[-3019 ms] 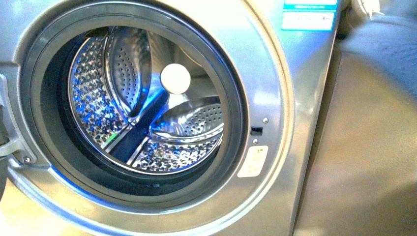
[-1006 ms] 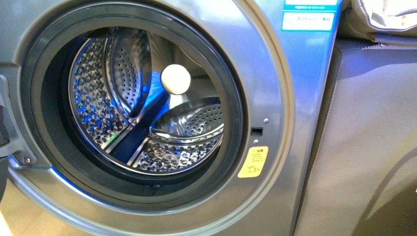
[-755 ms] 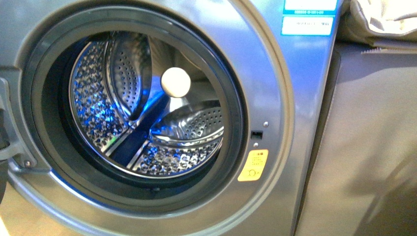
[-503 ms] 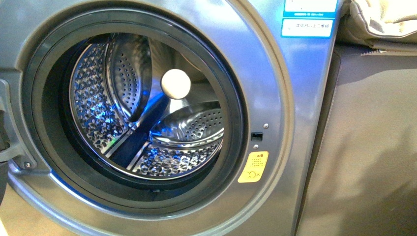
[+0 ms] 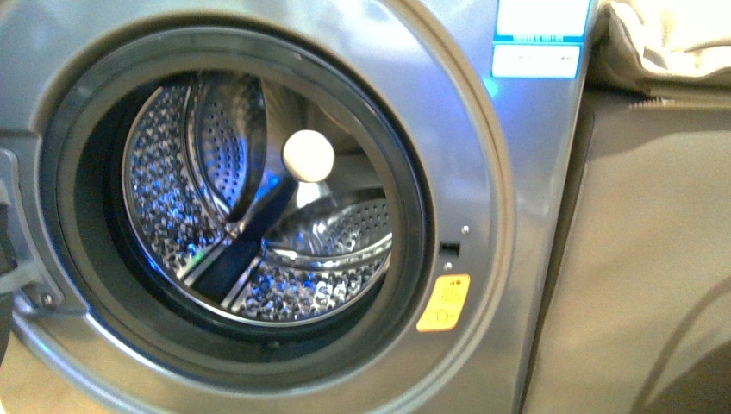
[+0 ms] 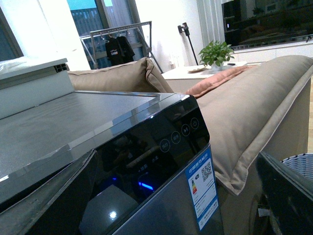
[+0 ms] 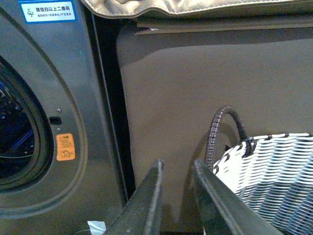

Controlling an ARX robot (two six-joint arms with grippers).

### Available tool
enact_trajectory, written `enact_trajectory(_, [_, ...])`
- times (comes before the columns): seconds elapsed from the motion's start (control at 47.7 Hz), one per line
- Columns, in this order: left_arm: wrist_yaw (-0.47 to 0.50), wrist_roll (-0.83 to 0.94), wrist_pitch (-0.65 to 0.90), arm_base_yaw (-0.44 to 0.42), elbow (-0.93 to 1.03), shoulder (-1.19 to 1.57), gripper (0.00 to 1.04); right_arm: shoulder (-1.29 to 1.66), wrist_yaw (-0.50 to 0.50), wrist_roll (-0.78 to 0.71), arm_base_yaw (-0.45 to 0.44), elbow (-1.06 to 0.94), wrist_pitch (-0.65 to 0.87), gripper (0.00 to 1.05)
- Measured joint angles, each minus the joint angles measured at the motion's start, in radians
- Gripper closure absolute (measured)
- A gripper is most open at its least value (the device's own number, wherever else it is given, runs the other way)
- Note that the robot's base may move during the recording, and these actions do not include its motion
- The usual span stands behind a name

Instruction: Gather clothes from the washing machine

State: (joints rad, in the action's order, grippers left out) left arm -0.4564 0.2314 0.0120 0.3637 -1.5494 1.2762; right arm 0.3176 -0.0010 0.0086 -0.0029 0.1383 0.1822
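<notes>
While the porthole stands open, the washing machine fills most of the front view, its perforated steel drum bare of any visible clothes, with a pale round disc at the back of the drum and blue reflections on the metal. To the right of the opening sit a small dark latch slot and an orange-yellow warning sticker, and a blue-white label sits near the top corner of the front panel. Further right, a tan sofa side stands just beside the machine, with a beige cushion above it. Neither arm shows in the front view. The left wrist view shows the machine's dark control panel and top, but whether the left gripper is spread or closed cannot be told. In the right wrist view the right gripper holds nothing, its fingers slightly parted, beside a woven white basket with a dark handle.
</notes>
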Motion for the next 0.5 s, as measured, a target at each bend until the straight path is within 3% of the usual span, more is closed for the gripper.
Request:
enact_trajectory(0.105, [0.000,0.000,0.000,0.000,0.000,0.000,0.07,-0.032,0.000,-0.004,0.000,-0.029,-0.004,1.03])
enact_trajectory(0.503, [0.000,0.000,0.000,0.000,-0.001,0.000,0.07,-0.128,0.000,-0.006,0.000,-0.087,-0.043,1.02])
